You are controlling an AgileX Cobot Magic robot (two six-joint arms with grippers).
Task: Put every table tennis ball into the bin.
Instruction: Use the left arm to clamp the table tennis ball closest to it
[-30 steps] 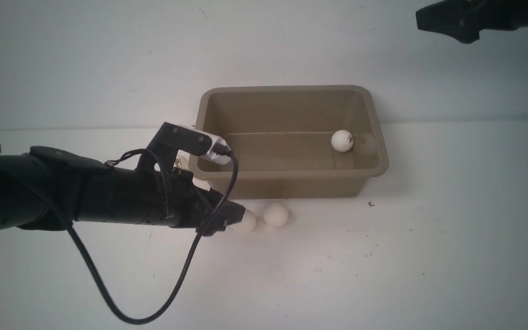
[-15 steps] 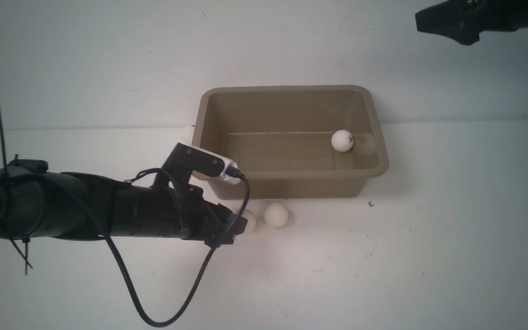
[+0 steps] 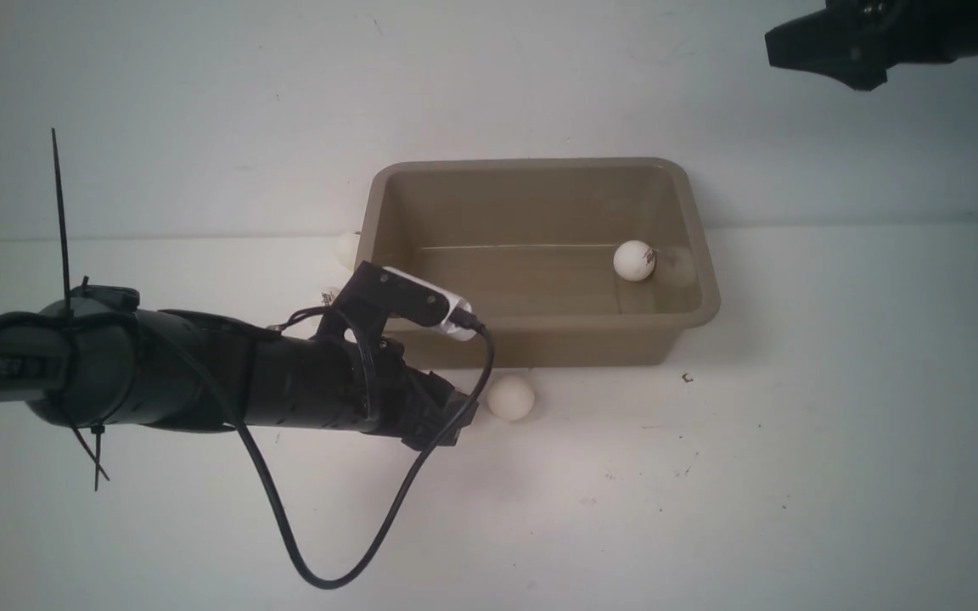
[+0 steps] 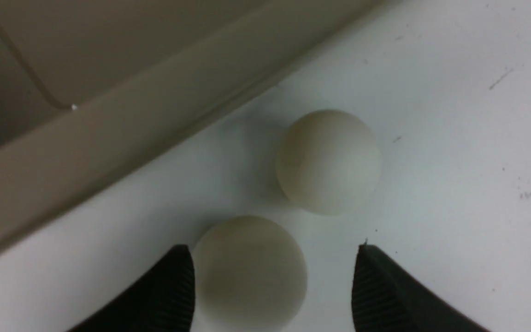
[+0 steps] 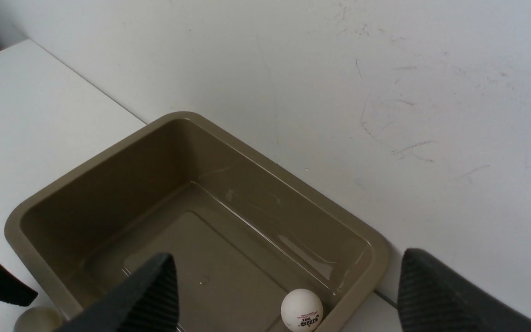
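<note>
White ball between the released left tool's tips, near the bin's outer wall, second ball alongside.

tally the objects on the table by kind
table tennis balls: 5, one barely showing behind the left arm
bin: 1
total: 6

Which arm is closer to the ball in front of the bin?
Left. The left gripper is beside that ball, open around a second ball; the right gripper hangs high to the bin's right.
</note>
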